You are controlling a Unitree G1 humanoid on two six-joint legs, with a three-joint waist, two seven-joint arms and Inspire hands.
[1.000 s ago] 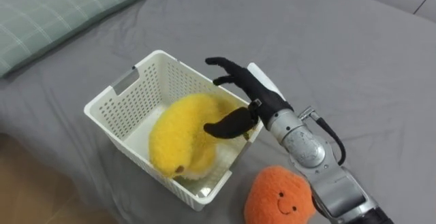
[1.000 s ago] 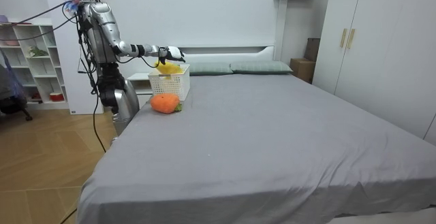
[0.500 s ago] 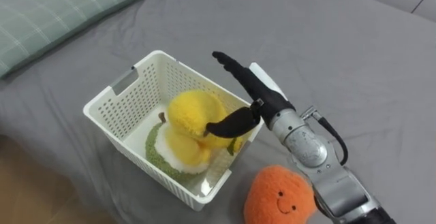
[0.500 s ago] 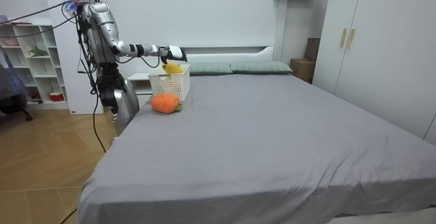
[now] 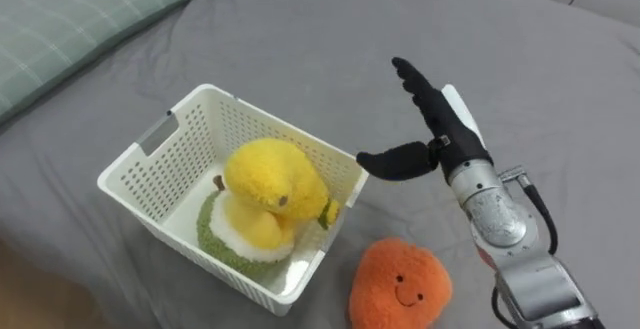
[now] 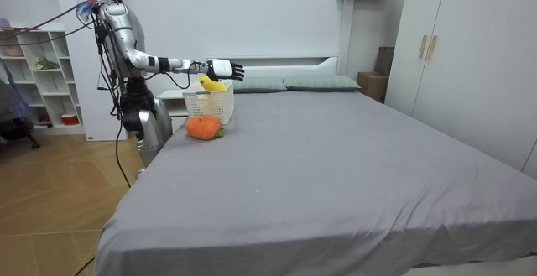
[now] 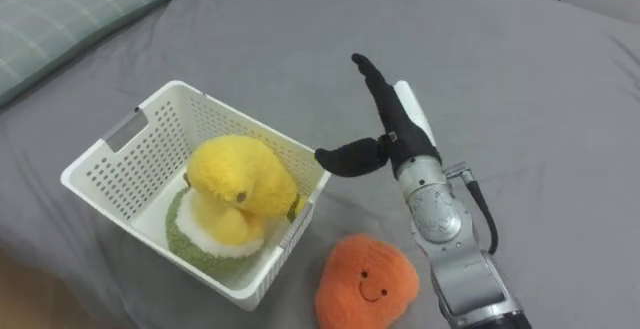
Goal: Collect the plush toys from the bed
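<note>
At centre left, a white basket on the grey bed holds the yellow plush toy. An orange plush toy lies just beside it, lower centre. Right of centre, the right hand hovers, fingers straight, empty.

Bare bed beyond the basket; orange plush beside its corner.

Yellow plush toy in basket

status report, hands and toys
Right hand open, empty, above the bed beside the white basket. Yellow plush inside the white basket. Orange plush on the bed next to it, not yet collected.
</note>
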